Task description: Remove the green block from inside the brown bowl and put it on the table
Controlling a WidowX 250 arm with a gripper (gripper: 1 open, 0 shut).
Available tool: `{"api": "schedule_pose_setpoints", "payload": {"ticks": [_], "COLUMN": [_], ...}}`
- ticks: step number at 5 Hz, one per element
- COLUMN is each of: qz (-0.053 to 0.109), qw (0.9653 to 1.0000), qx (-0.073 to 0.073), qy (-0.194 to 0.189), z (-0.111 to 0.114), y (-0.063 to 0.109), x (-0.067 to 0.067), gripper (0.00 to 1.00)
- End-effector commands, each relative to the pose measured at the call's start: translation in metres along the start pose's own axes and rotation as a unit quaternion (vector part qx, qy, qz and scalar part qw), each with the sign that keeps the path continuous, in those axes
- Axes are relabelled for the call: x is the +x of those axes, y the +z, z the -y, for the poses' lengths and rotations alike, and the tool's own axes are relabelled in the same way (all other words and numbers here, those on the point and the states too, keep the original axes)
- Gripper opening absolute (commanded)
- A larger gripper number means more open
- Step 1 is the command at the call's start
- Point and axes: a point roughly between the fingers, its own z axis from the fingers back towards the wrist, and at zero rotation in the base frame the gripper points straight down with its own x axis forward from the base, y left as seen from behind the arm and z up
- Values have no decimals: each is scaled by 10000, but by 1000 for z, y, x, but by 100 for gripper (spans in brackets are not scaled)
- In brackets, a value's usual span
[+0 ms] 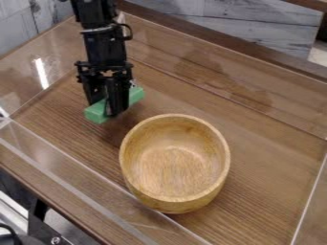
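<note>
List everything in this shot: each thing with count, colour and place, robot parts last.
green block: one, bright green, held in the claw, left of the bowl.
brown bowl: one, light-brown wood, centre foreground, empty.
table: one, brown wood grain, under everything.
acrylic walls: clear, around the table's edges.
arm: one, black, reaching down from the top left.
claw: one, black, shut on the green block.
</note>
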Motion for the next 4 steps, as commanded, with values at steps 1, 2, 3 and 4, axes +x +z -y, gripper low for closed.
{"api": "schedule_pose_setpoints", "payload": {"ticks": [1, 2, 3, 4], "qz": [197, 164, 131, 98], "qw": [9997, 9998, 9998, 9998], "qx": [110, 96, 81, 67], "qy": [-74, -90, -108, -127], "z": [2, 3, 4, 5], "y": [15, 15, 15, 15], "x": [7, 8, 10, 11], "gripper": [0, 0, 0, 0]}}
